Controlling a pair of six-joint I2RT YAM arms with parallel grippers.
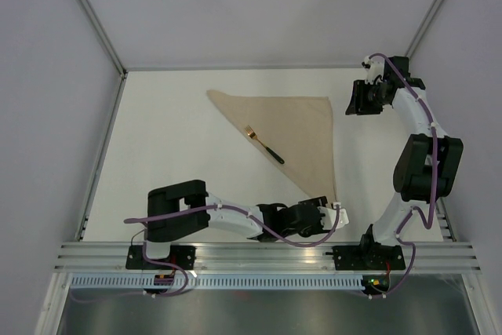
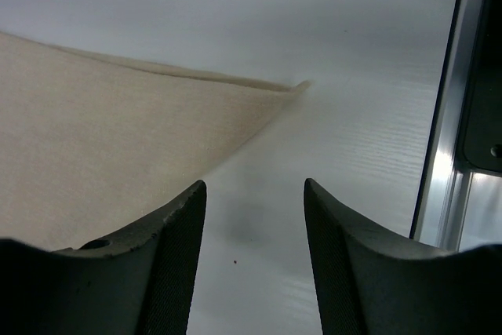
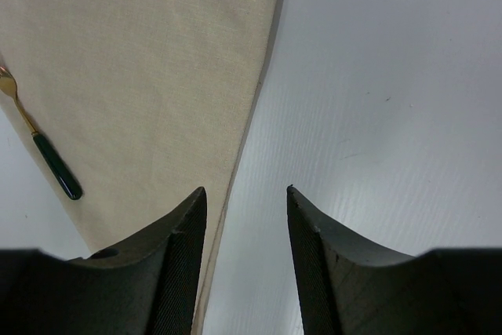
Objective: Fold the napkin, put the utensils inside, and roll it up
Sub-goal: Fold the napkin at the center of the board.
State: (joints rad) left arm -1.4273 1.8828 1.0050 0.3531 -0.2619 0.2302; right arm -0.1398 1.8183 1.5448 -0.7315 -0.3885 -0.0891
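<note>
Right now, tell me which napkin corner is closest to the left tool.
The near right corner, the narrow tip just ahead of the left tool. The napkin's other two corners lie along its far edge.

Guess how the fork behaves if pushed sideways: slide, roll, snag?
The fork looks slim and rigid, so probably light and likely to pivot rather than flex. Its rounded handle might roll slightly; the flat tines should limit that. It lies on the napkin, so a push may wrinkle the cloth too.
</note>
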